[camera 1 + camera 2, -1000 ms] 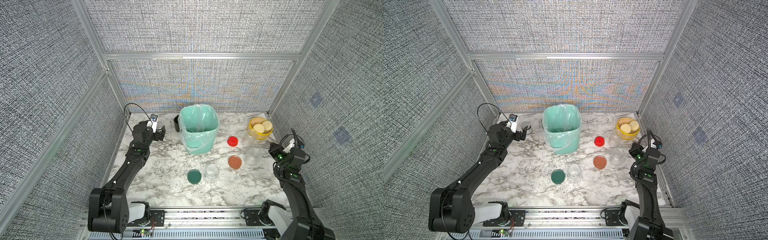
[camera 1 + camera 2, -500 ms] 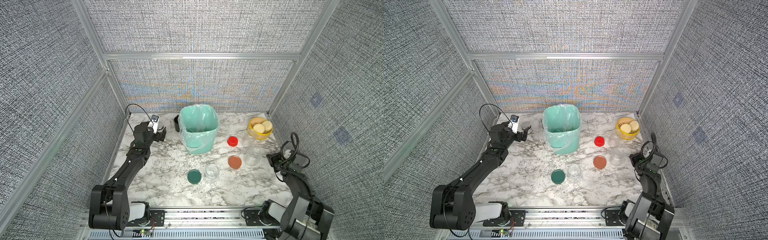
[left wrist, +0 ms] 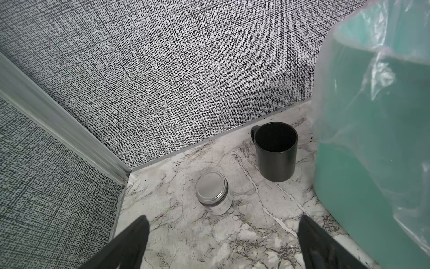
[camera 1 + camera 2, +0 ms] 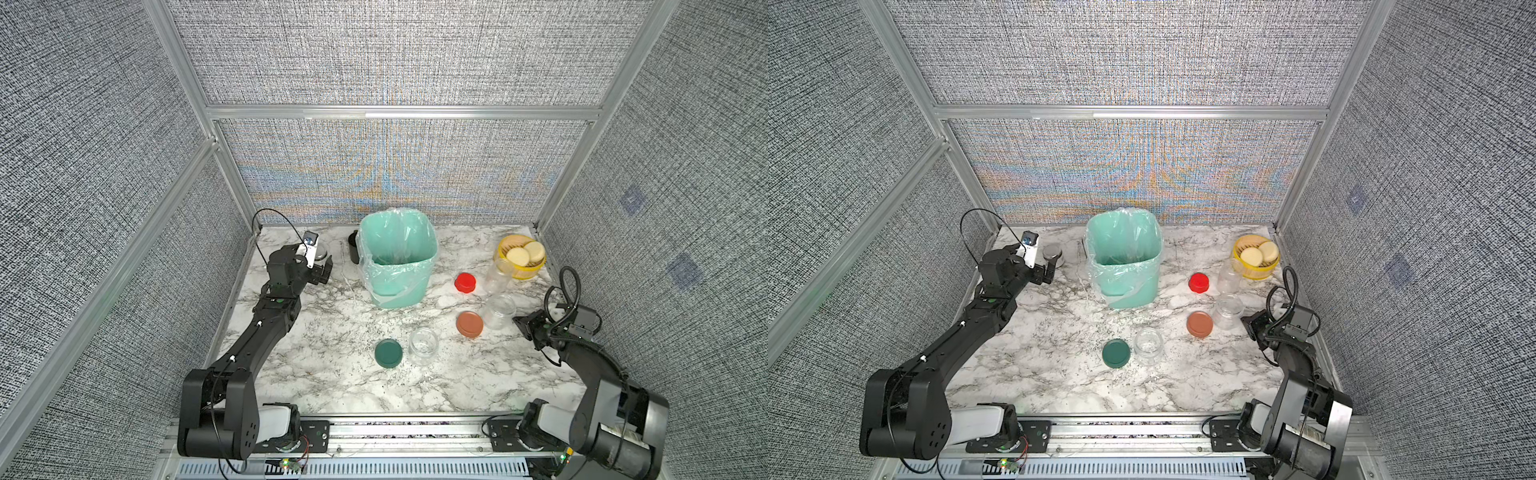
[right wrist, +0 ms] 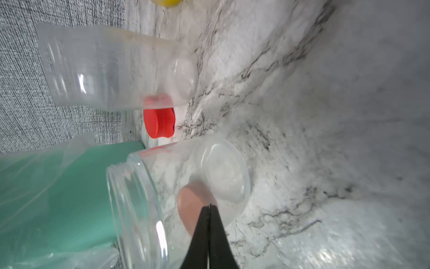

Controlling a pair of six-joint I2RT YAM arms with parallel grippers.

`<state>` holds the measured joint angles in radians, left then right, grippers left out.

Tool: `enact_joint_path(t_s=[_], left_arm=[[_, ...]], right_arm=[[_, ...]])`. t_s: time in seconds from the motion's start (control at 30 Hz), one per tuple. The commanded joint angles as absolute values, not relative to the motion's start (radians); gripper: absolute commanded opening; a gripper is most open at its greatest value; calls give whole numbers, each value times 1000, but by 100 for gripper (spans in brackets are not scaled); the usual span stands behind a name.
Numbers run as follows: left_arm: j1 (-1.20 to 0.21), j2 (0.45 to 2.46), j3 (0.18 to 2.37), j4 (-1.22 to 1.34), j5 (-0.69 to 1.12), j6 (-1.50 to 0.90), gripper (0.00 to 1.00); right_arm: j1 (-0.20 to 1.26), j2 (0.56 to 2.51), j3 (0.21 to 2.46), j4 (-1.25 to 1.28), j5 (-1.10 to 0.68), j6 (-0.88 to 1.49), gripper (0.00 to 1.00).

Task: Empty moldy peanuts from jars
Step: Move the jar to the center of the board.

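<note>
Hovering over the far-left corner, L gripper has its jaws spread wide w/ nothing btwn them. Its fingertips frame bare marble table. Just beyond it stands the silver-lidded tin, upright. Farther right is the black mug, upright by the back wall, next to the teal bin.

R gripper, low at the right edge, is pinched fully closed and empty. Its tips sit just right of the middle-right jar; touching or not, can't tell.

Task items: three clear jars, all upright, lids off, see-through.
- The near jar stands centre-near, w/ the green lid just left of it.
- The middle-right jar has the terracotta lid just to its left.
- The far jar stands right up against the yellow bowl of cream discs, w/ the red lid to its left.

The bin, w/ a clear liner, stands centre-far. Its inside is only partly visible in both top views.
</note>
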<state>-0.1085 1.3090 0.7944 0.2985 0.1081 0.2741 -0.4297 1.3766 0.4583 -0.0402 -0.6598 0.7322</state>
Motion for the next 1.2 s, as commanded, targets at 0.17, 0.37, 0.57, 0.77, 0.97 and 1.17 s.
enact_joint_path(t_s=[0.17,0.37,0.57,0.77,0.97,1.17], left_arm=[[-101,1307,787,327,106,291,100],[-99,1309,790,329,106,290,100],[-97,1308,789,327,106,295,99],[-95,1312,788,331,111,294,100],[-93,1301,784,329,103,296,100],[-91,1304,787,325,101,295,100]], right_arm=[[-352,1408,446,66,-676,785,0],[-301,1433,462,105,-645,795,0],[-327,1370,484,14,-476,732,0],[-352,1467,550,69,-456,680,0],[-344,1602,612,169,-501,669,0],[-257,1670,640,182,-538,663,0]])
